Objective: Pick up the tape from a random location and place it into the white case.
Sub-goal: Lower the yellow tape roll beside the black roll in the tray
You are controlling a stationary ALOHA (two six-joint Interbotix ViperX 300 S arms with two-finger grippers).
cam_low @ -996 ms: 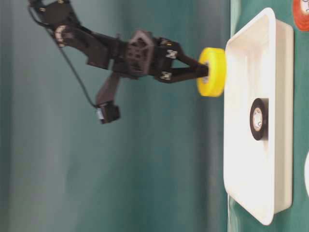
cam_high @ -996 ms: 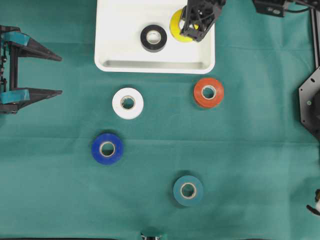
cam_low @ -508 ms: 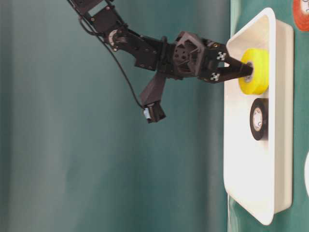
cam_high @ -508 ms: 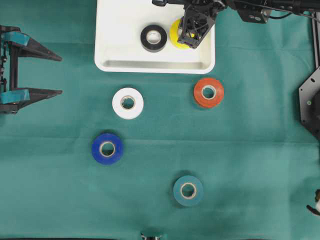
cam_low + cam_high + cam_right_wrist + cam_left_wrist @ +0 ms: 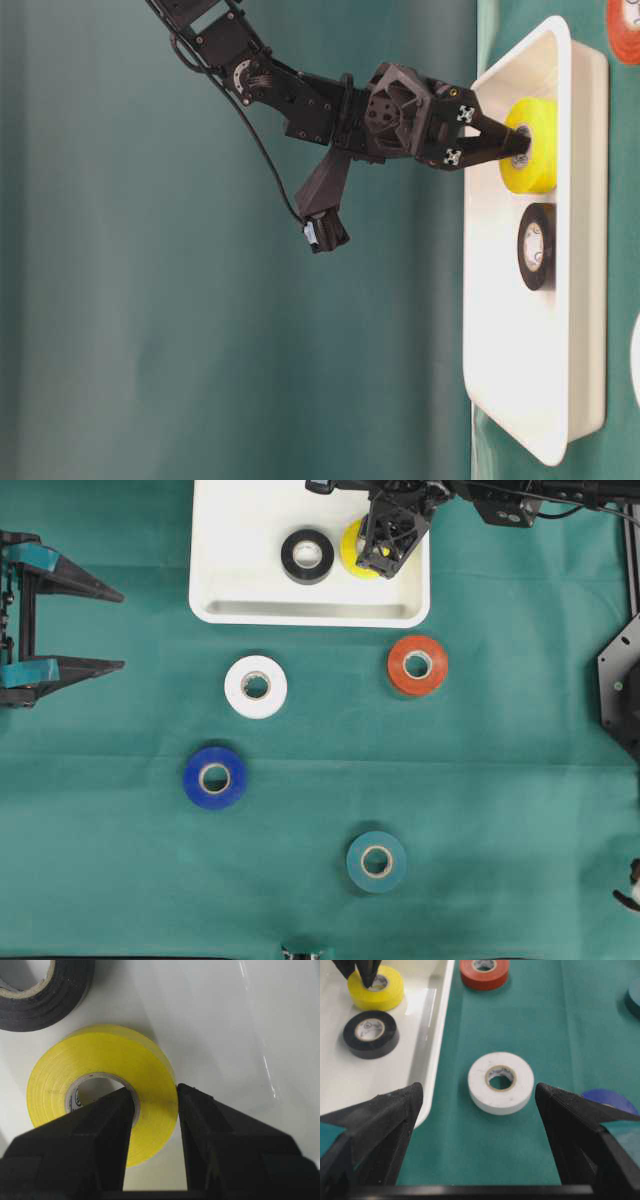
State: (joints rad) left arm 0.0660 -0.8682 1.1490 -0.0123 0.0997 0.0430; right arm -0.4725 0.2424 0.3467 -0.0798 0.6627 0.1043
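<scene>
- Yellow tape [image 5: 102, 1085]: a smooth, glossy roll with a pale cardboard core, lying flat on the floor of the white case [image 5: 230, 608], toward its 3 o'clock side in the overhead view.
- The right gripper [image 5: 155, 1110] is clamped on the roll's wall, one black finger inside the core, the other against the outer face.
- The case is a shallow, shiny white plastic tray with rounded corners and a raised rim; it reflects light along its side wall.
- Black tape [image 5: 307, 556], matte and ribbed at its edge, lies flat in the case just at 9 o'clock of the yellow roll, apart from it.
- The right arm reaches in from 2 o'clock, wrist tipped steeply down into the case.
- Left gripper [image 5: 477, 1110]: jaws spread wide, level, holding nothing, well away at 9 o'clock on the overhead view.
- On the woven green cloth [image 5: 500, 780] lie white tape [image 5: 255, 686], red tape [image 5: 417, 665], blue tape [image 5: 214, 777] and teal tape [image 5: 376, 861], all flat.
</scene>
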